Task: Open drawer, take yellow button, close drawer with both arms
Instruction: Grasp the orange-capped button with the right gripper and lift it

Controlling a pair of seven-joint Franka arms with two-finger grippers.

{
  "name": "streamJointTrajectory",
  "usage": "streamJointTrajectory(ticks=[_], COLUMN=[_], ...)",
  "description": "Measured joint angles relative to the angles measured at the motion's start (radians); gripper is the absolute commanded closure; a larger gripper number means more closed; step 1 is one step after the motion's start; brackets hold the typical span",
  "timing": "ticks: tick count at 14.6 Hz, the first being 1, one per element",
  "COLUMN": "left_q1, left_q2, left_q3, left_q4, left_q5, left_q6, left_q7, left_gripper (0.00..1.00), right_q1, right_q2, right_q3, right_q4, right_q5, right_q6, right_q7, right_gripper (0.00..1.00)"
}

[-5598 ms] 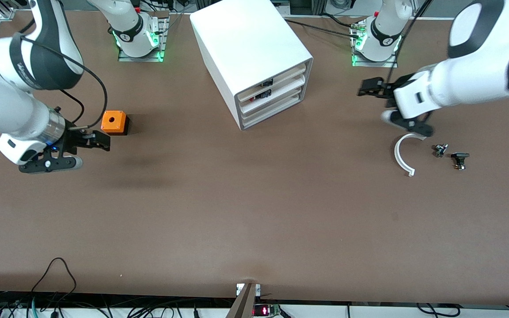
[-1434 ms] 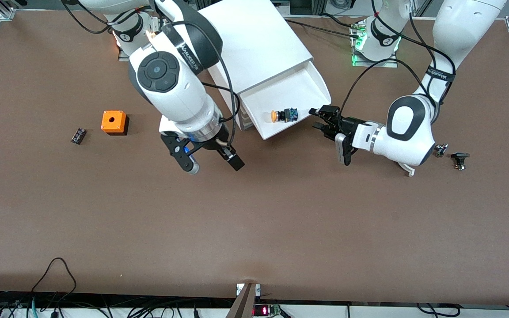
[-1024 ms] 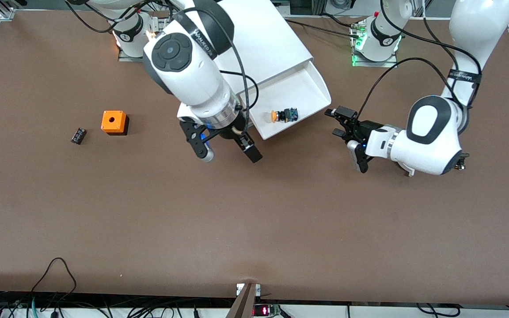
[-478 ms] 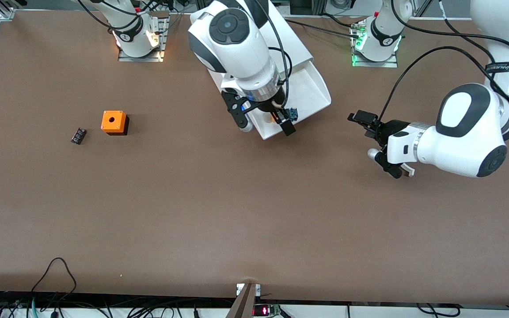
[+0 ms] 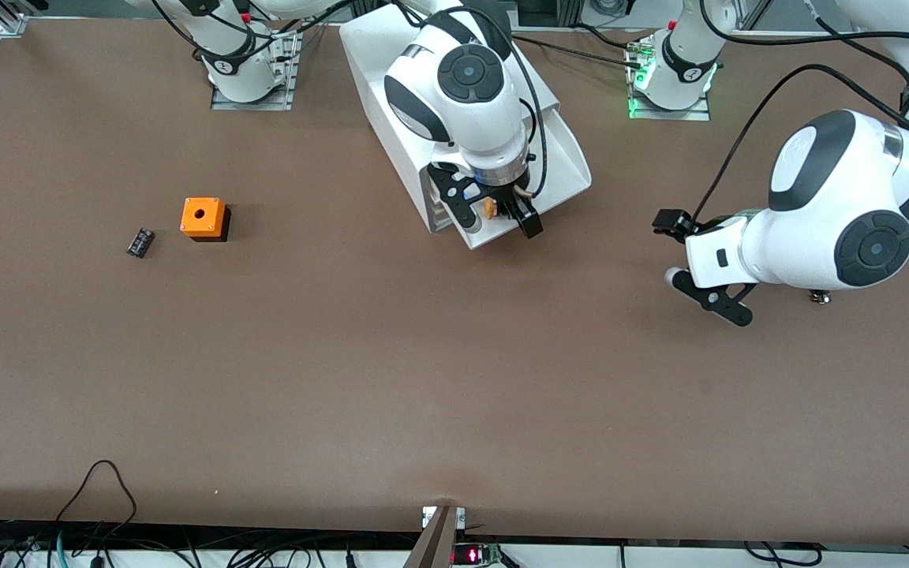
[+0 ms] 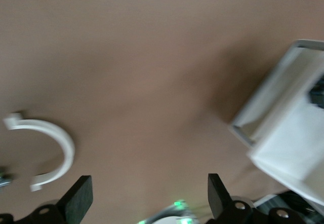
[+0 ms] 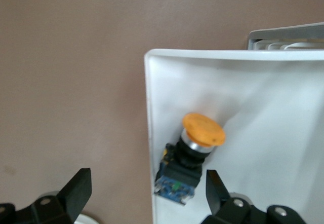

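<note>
The top drawer (image 5: 566, 162) of the white cabinet (image 5: 391, 71) stands pulled out. The button (image 5: 489, 208), with an orange cap and a black-and-blue body, lies on its side in the drawer near the front rim. My right gripper (image 5: 499, 226) hangs open just over it. In the right wrist view the button (image 7: 195, 158) lies between the spread fingers (image 7: 76, 188), beside the drawer's rim (image 7: 148, 133). My left gripper (image 5: 679, 252) is open and empty over bare table toward the left arm's end, apart from the drawer. In the left wrist view that gripper (image 6: 147, 201) faces bare table, with the drawer's corner (image 6: 283, 107) off to the right.
An orange cube box (image 5: 203, 218) and a small black part (image 5: 139, 241) lie toward the right arm's end. A white C-shaped piece (image 6: 50, 148) lies on the table under the left arm. A small dark part (image 5: 820, 297) lies near it.
The drawer, shut at first, is pulled out. My right gripper has moved from the table in front of the cabinet to over the button. My left gripper has drawn back from the drawer.
</note>
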Motion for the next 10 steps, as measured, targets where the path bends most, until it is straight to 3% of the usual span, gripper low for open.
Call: streamJointTrajectory(ticks=[2,6,8,10], left_q1=[-0.017,-0.032,-0.031,-0.031], left_q2=[0.000,0.000,0.001,0.001], left_q3=[0.000,0.002,0.006,0.009], left_q4=[0.033,0.054,0.054,0.054], left_q5=[0.065,0.083,0.083,0.083], left_q6=[0.001,0.042,0.061,0.062], left_q7=[0.000,-0.001,-0.002,-0.002], left_gripper=[0.00,0.00,0.00,0.00], right_q1=[0.005,0.019,0.025,0.030], right_q2=[0.000,0.000,0.000,0.000], right_q3=[0.000,0.000,-0.001,-0.001], right_q4=[-0.019,-0.039,-0.050,-0.057], right_q5=[-0.010,-0.017,-0.017,-0.018], right_q6=[0.000,-0.001,-0.002,-0.003], right_q7=[0.000,0.001,0.001,0.001], right_gripper=[0.00,0.01,0.19,0.50])
